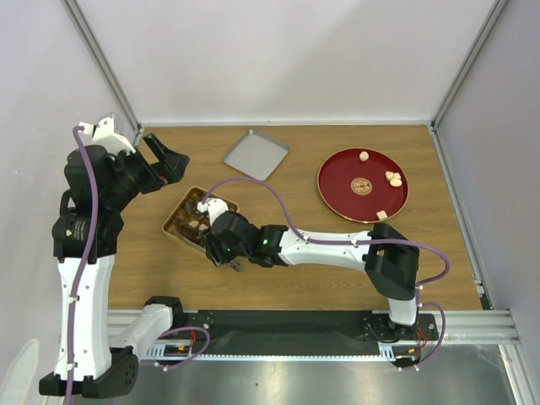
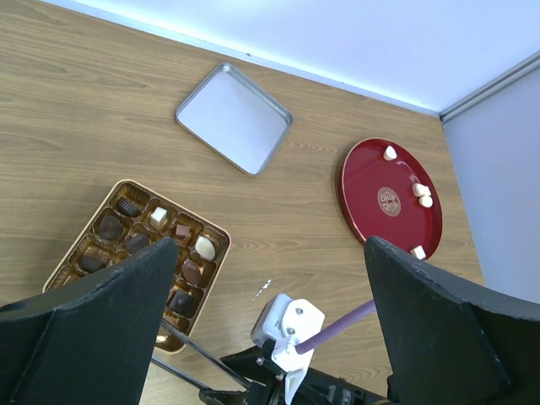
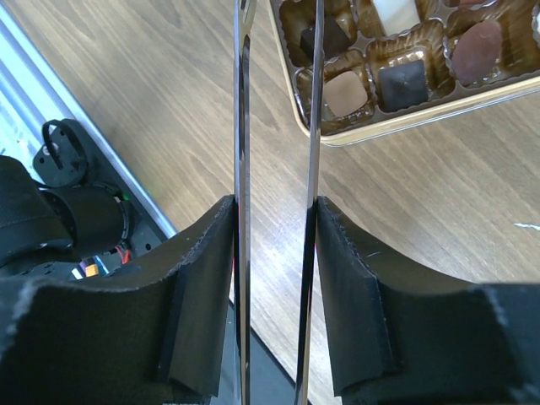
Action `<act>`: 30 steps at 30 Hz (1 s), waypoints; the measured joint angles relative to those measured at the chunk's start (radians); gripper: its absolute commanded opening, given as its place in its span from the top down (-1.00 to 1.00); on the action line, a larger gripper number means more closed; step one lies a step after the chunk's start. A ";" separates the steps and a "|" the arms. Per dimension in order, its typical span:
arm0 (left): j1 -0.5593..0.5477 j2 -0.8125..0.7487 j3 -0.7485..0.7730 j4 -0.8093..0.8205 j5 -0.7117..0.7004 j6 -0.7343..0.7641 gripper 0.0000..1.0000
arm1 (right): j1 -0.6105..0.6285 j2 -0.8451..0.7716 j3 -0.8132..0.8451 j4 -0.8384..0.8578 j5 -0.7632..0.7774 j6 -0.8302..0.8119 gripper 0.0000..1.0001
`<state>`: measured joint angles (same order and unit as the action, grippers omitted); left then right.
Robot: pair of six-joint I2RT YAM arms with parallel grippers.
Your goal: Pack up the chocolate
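Locate the chocolate (image 2: 205, 247). Most pieces sit in the compartments of the tan box (image 2: 175, 207), at lower left of the left wrist view. Four pale pieces lie on the red plate (image 2: 363, 211) at right. The silver lid (image 2: 234, 118) lies apart from both, at upper centre.

The left gripper (image 2: 270, 253) hangs above the table (image 2: 84, 101) with its jaws spread wide and holds nothing.

The right gripper (image 3: 274, 219) presses its fingers against both blades of the metal tongs (image 3: 242, 126). The blades reach over a corner of the box at the top of the right wrist view. You cannot confirm whether the tong tips hold a piece, because they run off the top edge.
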<state>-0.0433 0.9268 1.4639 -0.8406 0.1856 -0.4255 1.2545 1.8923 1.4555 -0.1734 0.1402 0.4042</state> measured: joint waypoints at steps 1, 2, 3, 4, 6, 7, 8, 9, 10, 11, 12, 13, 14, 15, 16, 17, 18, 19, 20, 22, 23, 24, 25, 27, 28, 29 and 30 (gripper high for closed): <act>0.000 0.000 0.000 0.000 0.000 0.000 -1.00 | -0.001 0.000 0.000 0.000 0.003 -0.002 0.07; 0.000 0.000 0.000 0.000 0.000 0.000 -1.00 | -0.002 0.000 0.000 0.000 0.004 -0.005 0.07; 0.000 -0.001 0.000 0.000 0.000 0.000 -1.00 | -0.005 -0.002 0.000 0.000 0.006 -0.007 0.07; 0.000 -0.001 0.000 0.000 0.000 0.000 -1.00 | -0.007 -0.005 0.000 -0.001 0.008 -0.011 0.08; 0.000 -0.002 0.000 0.000 0.000 0.000 -0.99 | -0.014 -0.021 0.000 -0.006 0.013 -0.015 0.09; 0.000 -0.003 0.000 0.000 0.000 0.000 -0.99 | -0.019 -0.036 -0.001 -0.010 0.017 -0.016 0.09; 0.000 -0.003 0.000 0.000 0.001 0.000 -0.99 | -0.024 -0.051 -0.002 -0.015 0.022 -0.017 0.10; 0.000 -0.005 -0.001 0.001 0.001 0.000 -1.00 | -0.031 -0.075 -0.005 -0.023 0.030 -0.017 0.10; 0.000 -0.006 -0.005 0.003 0.002 0.000 -1.00 | -0.041 -0.109 -0.016 -0.032 0.038 -0.016 0.10; 0.000 -0.010 -0.014 0.011 0.004 0.000 -0.99 | -0.052 -0.150 -0.030 -0.047 0.048 -0.015 0.11; 0.000 -0.015 -0.029 0.020 0.006 0.000 -1.00 | -0.066 -0.195 -0.047 -0.061 0.063 -0.012 0.11; 0.000 -0.021 -0.049 0.029 0.008 0.000 -0.99 | -0.079 -0.235 -0.062 -0.081 0.076 -0.011 0.12; 0.000 -0.031 -0.091 0.043 0.009 0.000 -0.99 | -0.117 -0.341 -0.106 -0.119 0.112 -0.002 0.12; 0.000 -0.031 -0.115 0.057 0.015 -0.001 -1.00 | -0.148 -0.391 -0.126 -0.131 0.134 0.007 0.12; 0.000 -0.032 -0.146 0.077 0.023 -0.003 -0.99 | -0.181 -0.449 -0.164 -0.153 0.146 0.018 0.13; 0.001 -0.033 -0.177 0.087 0.032 -0.003 -1.00 | -0.220 -0.515 -0.207 -0.188 0.162 0.026 0.13; 0.001 -0.033 -0.208 0.096 0.043 -0.005 -0.99 | -0.259 -0.568 -0.242 -0.222 0.177 0.034 0.13; 0.001 -0.033 -0.232 0.106 0.051 -0.008 -0.99 | -0.322 -0.634 -0.286 -0.266 0.196 0.040 0.13; 0.001 -0.028 -0.259 0.115 0.059 -0.011 -1.00 | -0.392 -0.683 -0.317 -0.304 0.207 0.045 0.13; 0.001 -0.017 -0.301 0.121 0.078 -0.012 -0.99 | -0.505 -0.748 -0.363 -0.357 0.236 0.048 0.13; 0.001 -0.013 -0.309 0.121 0.084 -0.011 -0.99 | -0.540 -0.771 -0.383 -0.382 0.247 0.049 0.12; 0.001 -0.011 -0.314 0.121 0.090 -0.012 -1.00 | -0.620 -0.787 -0.400 -0.404 0.248 0.049 0.13; 0.001 -0.010 -0.316 0.122 0.094 -0.011 -0.99 | -0.669 -0.793 -0.413 -0.423 0.247 0.048 0.13; 0.001 -0.013 -0.316 0.128 0.106 -0.011 -0.99 | -0.764 -0.783 -0.427 -0.457 0.240 0.047 0.13; 0.001 -0.016 -0.316 0.132 0.109 -0.011 -1.00 | -0.805 -0.770 -0.430 -0.470 0.240 0.044 0.13; 0.001 -0.019 -0.316 0.134 0.112 -0.011 -0.99 | -0.846 -0.754 -0.433 -0.478 0.241 0.041 0.13; 0.001 -0.020 -0.316 0.137 0.114 -0.011 -0.99 | -0.880 -0.737 -0.433 -0.484 0.240 0.037 0.13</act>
<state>-0.0425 0.9066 1.1481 -0.7040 0.3000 -0.4362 0.3744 1.1553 1.0222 -0.6571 0.3798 0.4412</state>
